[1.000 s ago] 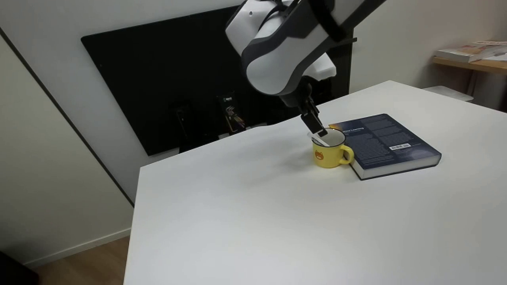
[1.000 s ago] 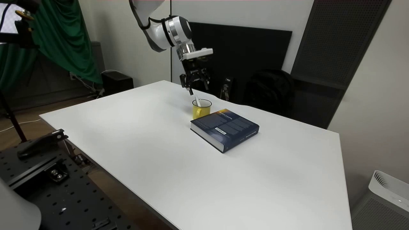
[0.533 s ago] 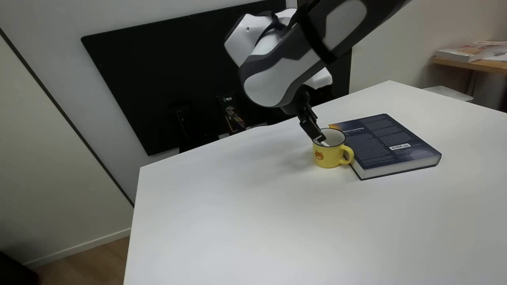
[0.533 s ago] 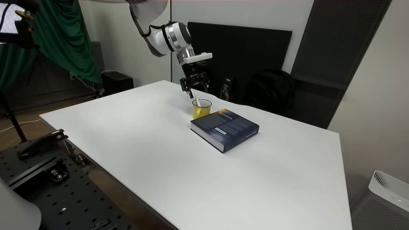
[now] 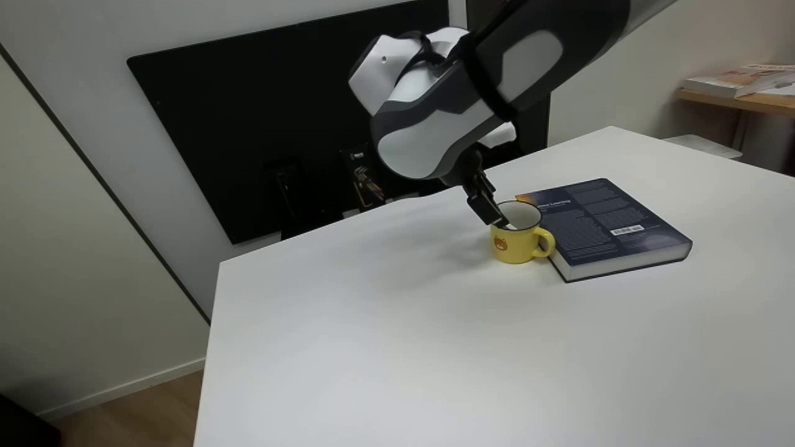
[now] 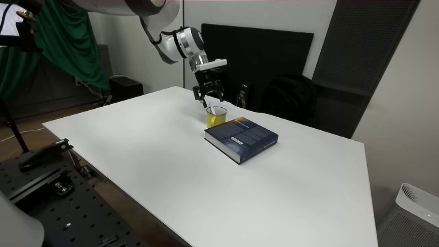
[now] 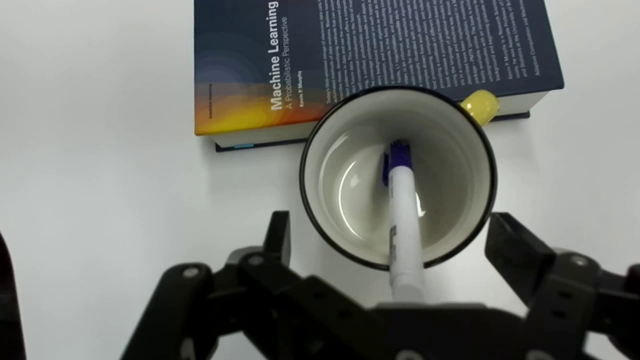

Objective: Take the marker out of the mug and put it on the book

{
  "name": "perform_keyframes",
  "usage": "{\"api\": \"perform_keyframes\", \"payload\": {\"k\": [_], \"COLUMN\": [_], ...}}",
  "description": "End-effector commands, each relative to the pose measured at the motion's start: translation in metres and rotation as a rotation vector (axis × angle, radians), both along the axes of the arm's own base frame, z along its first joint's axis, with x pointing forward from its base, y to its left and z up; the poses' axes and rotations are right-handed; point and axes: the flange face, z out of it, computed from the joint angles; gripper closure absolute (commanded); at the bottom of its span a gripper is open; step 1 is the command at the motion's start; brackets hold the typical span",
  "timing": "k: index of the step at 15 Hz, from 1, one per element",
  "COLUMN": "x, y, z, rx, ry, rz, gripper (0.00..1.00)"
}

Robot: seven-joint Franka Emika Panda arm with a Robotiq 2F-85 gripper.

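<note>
The marker (image 7: 406, 225), white with a dark purple-blue end, leans in the mug (image 7: 450, 150) with that end down on the mug's floor. Its white end sticks out over the rim toward my gripper (image 7: 391, 234). The gripper is open, one finger on each side of the marker, touching neither as far as I can see. In the first exterior view the gripper (image 6: 213, 101) is low at the yellow mug's rim (image 6: 220, 119), and a finger (image 5: 490, 212) hides most of the marker. The dark blue book (image 5: 608, 217) lies flat beside the mug, near its handle (image 5: 546, 241).
The white table (image 5: 372, 335) carries the mug and book. The table's back edge is close behind the mug, with a black panel (image 6: 253, 51) beyond it. A dark box (image 5: 363, 180) stands behind that edge.
My gripper has moved down, its open fingers now around the marker's upper end at the mug's rim. The marker, mug and book have not visibly moved.
</note>
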Motion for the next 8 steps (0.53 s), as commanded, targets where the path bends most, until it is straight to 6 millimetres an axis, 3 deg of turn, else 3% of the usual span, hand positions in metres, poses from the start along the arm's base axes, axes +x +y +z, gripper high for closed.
{"api": "perform_keyframes", "payload": {"k": [1, 8], "x": [0.006, 0.0047], "y": [0.0052, 0.009], "z": [0.0007, -0.0062], "rx": [-0.011, -0.022], "ry": [-0.008, -0.005], "rz": [0.002, 0.001], "gripper": [0.0, 0.0]}}
